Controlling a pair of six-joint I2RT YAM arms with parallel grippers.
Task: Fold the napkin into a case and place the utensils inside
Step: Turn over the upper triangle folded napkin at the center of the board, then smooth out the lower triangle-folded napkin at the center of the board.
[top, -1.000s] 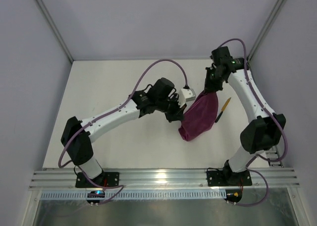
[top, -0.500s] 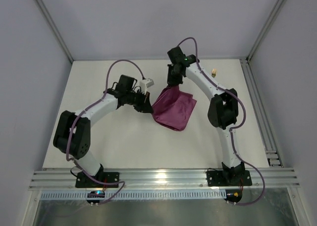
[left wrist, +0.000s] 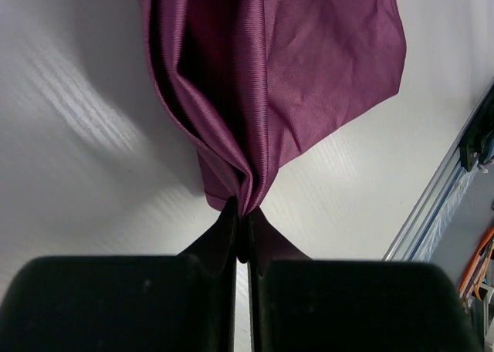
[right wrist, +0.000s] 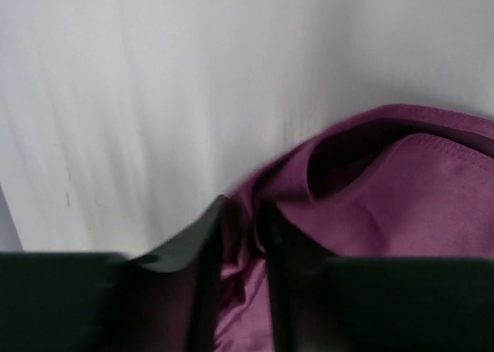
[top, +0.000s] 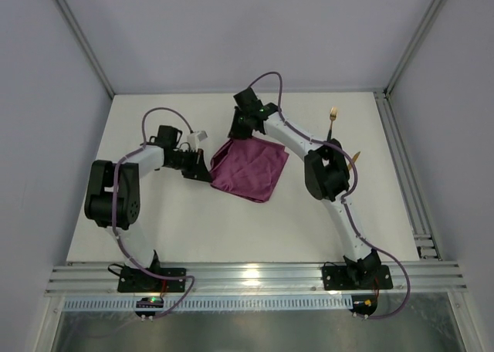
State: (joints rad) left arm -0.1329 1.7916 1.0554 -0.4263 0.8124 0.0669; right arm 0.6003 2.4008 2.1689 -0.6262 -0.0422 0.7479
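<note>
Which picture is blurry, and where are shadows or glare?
Right wrist view: smeared, table streaked, napkin soft-edged. Left wrist view: sharp, weave visible, soft shadow beside the napkin. Top external view: evenly lit, glare on the front rail.

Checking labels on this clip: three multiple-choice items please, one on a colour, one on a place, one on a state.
1. What colour is the soft square cloth napkin? A) green B) magenta-purple C) white
2. Where does the gold fork with the dark handle lie? A) on the napkin B) in a gripper C) on the white table, right of the napkin
3. How does the left gripper stand? A) wide open B) shut on a corner of the napkin C) shut on the fork
Answers: 1 B, both wrist views show that hue. 2 C, it lies on bare tabletop apart from the napkin. 3 B, its wrist view shows cloth pinched between closed fingers.
</note>
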